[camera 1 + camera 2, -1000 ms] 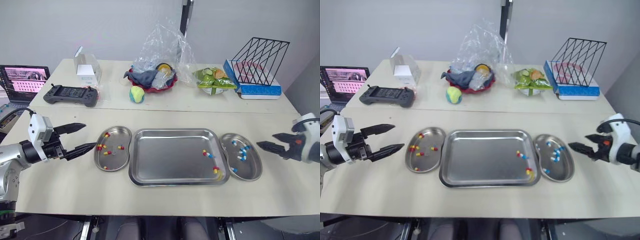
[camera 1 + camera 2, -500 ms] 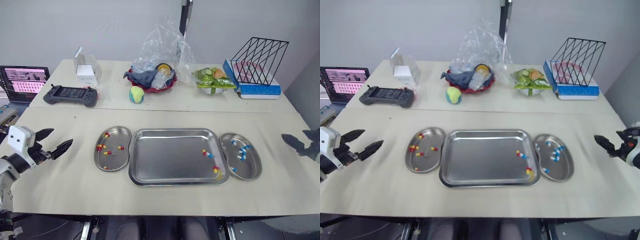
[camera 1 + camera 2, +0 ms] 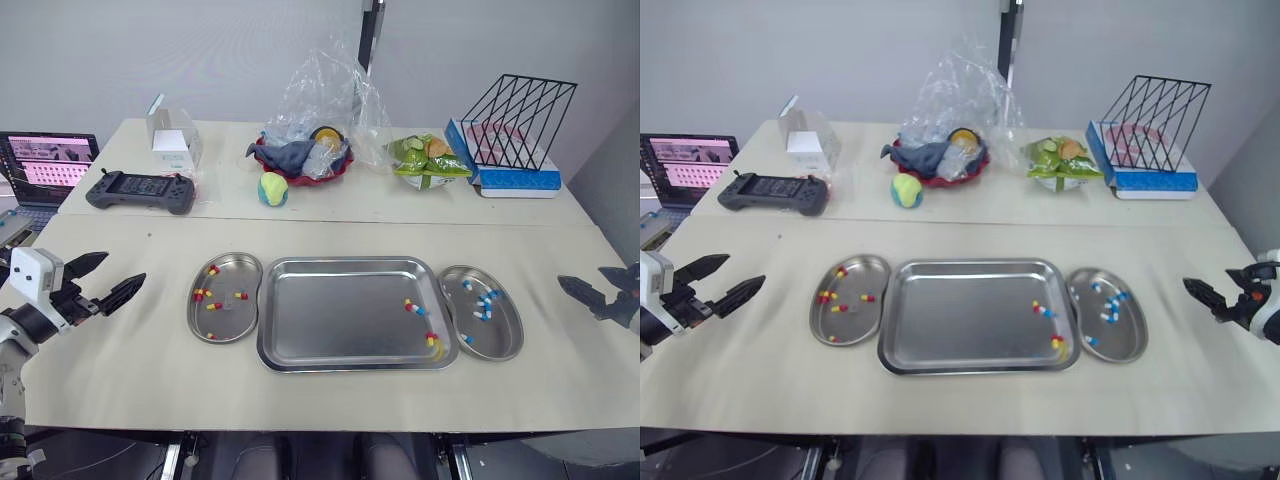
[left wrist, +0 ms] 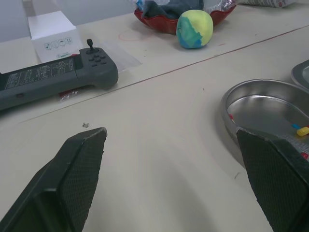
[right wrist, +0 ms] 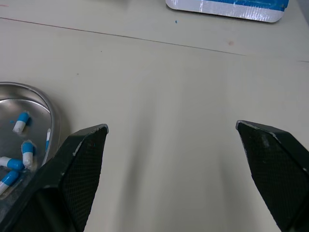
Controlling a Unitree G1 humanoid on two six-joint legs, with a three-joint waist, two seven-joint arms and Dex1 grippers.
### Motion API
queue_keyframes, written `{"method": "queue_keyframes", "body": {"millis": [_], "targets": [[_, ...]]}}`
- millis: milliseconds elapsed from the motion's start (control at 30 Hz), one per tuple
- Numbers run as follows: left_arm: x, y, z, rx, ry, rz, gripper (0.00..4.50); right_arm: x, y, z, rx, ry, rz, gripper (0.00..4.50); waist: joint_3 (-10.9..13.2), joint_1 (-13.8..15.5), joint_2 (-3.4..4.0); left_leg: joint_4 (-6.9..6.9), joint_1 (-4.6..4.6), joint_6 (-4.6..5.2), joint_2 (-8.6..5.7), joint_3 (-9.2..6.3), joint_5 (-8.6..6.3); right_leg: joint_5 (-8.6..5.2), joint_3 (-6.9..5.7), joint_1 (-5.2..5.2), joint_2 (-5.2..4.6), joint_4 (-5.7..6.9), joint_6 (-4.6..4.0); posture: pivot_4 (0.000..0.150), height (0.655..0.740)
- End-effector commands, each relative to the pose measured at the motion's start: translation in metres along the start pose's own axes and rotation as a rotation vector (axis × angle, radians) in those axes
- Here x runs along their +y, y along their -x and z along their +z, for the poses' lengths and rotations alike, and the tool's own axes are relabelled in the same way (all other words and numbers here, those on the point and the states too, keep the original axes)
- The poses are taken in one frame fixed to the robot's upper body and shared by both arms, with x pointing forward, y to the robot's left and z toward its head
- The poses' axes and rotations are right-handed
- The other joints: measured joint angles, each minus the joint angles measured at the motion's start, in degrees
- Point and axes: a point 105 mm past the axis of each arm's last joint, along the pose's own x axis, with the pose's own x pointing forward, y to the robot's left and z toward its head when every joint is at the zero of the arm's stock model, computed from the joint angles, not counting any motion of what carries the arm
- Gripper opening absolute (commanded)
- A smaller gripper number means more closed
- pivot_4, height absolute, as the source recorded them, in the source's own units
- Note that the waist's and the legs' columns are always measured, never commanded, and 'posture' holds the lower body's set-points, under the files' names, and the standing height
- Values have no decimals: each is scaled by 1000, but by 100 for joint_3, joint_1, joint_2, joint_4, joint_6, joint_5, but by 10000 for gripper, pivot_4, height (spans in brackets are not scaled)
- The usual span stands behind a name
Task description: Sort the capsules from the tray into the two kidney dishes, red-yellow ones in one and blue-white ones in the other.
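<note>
The steel tray (image 3: 330, 315) lies mid-table with a few capsules near its right side: a blue-white one (image 3: 417, 309) and some red-yellow ones (image 3: 433, 342). The left kidney dish (image 3: 228, 318) holds several red-yellow capsules (image 3: 203, 294). Several blue-white capsules (image 3: 485, 305) sit in the right kidney dish (image 3: 497, 340). My left gripper (image 3: 122, 270) hovers open over the table, well left of the left dish (image 4: 270, 104). Out past the right dish (image 5: 34, 96), my right gripper (image 3: 582, 280) is open too. Nothing sits between either pair of fingers.
On the back table are a game controller (image 3: 140, 190), a white box (image 3: 172, 137), a red bowl under a plastic bag (image 3: 305, 155), a yellow-green ball (image 3: 273, 188), a snack bag (image 3: 430, 160) and a wire rack (image 3: 520, 122). A laptop (image 3: 48, 160) sits far left.
Both arms have drawn back outward from the dishes: the left gripper moved left, the right gripper moved right. Both stay open and hold nothing. The capsules have not moved.
</note>
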Motion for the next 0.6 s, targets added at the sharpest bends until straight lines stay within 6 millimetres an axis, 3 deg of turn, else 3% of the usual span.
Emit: {"method": "queue_keyframes", "body": {"millis": [33,467,600], "targets": [[4,2,15,-47,-7,-8,45000,0,4,21,-70,18,9,44767,0,-2,0,0,0,0,0,0,0,0,0,0,0,0,0,1500,7204],[-2,0,26,-77,23,-89,45000,7,11,25,-91,-19,40,44767,0,4,0,0,0,0,0,0,0,0,0,1,0,0,0,1500,7204],[-12,-3,33,-77,48,-222,45000,29,11,33,-68,14,138,44767,0,4,0,1,0,0,1,-1,0,0,-1,0,2,1,0,1500,7204]]}}
